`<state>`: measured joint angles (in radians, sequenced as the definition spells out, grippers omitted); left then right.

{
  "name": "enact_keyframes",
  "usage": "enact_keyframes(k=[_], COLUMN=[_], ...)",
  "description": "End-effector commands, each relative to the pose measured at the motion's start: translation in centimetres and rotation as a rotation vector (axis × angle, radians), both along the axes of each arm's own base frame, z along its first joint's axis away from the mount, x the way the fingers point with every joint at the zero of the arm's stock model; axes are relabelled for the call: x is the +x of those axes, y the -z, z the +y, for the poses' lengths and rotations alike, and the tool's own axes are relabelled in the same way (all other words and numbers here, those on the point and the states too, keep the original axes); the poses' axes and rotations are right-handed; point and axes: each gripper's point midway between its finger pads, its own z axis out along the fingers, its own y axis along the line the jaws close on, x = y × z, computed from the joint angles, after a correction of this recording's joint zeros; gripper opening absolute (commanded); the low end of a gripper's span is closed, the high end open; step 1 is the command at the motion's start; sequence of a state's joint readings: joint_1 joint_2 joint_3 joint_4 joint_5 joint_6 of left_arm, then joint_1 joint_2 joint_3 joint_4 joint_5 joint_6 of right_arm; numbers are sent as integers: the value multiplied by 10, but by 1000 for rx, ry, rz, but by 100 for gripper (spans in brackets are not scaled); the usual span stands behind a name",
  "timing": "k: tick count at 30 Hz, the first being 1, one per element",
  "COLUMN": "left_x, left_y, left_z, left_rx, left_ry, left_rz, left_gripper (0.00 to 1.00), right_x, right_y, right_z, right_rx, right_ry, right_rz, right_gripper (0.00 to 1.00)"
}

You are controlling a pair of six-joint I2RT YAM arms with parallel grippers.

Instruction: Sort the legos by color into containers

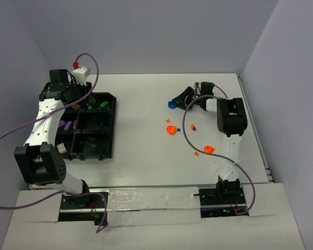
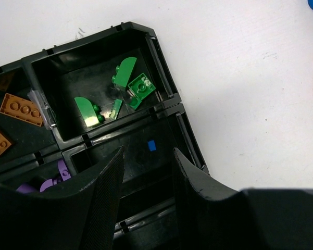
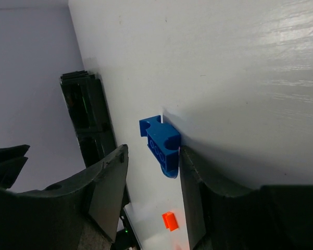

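R gripper (image 3: 153,152) straddles the blue lego (image 3: 161,146), which lies on the table well apart from the tray (image 1: 113,130), off its right-arm side. Jaws are part open: brick against one finger, gap at the other, so no grip yet imo. L gripper (image 2: 147,162) hangs over the tray compartment holding a small blue piece (image 2: 151,145), jaws apart & empty, prob parked clear of the R arm. Green legos (image 2: 133,86) are in the next compartment.

tray (image 1: 113,127) left on table (image 1: 140,156) | loose bricks (image 1: 171,130) right of tray | other bricks (image 2: 140,87) inside its compartments
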<state>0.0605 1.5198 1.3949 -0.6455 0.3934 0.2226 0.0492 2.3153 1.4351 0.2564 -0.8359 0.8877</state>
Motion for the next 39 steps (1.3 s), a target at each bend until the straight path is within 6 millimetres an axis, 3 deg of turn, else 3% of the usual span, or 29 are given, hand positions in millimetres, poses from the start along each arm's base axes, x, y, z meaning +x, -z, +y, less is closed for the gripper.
enact_keyframes(k=[1,5,12,15,17,20,21,23,24,25,26,28,29,31,35,39], left_x=[8,10,11,7,0,-13,-13,-24,-27,-31,-31,-35,-38,-40,-52,-63], left_y=[-17,-16,-15,-19,-29,-52,-56,-68,-72,-78,-78,-82,-83,-84,-86,-82], left_z=[4,5,0,-9,-24,-47,-49,-65,-69,-76,-77,-85,-93,-99,-140,-170], left_rx=[17,18,3,-31,-93,-187,-193,-265,-291,-327,-329,-344,-334,-316,-284,-238], left_ry=[-6,-10,11,53,127,235,239,318,341,370,371,405,443,478,622,731], left_rz=[-40,-35,-34,-41,-69,-148,-165,-200,-210,-230,-231,-260,-284,-312,-376,-430], left_gripper=[48,48,48,47,49,53,54,59,59,66,72,74,74,75,74,73], right_x=[4,4,0,1,-1,-3,-4,-8,-8,-13,-16,-27,-40,-49,-86,-111], right_y=[16,22,10,-12,-40,-87,-93,-133,-138,-157,-164,-178,-195,-201,-227,-244], right_z=[6,4,4,2,4,7,9,15,17,24,25,40,52,65,101,124], right_rx=[-10,-15,3,37,69,128,136,184,185,208,216,227,239,249,272,287], right_ry=[11,28,6,-3,-56,-118,-133,-176,-183,-220,-235,-298,-367,-410,-557,-654], right_rz=[22,50,19,-33,-109,-228,-255,-351,-378,-422,-429,-466,-505,-518,-585,-624], right_gripper=[50,32,16,6,0,0,0,0,0,0,0,0,0,0,0,0])
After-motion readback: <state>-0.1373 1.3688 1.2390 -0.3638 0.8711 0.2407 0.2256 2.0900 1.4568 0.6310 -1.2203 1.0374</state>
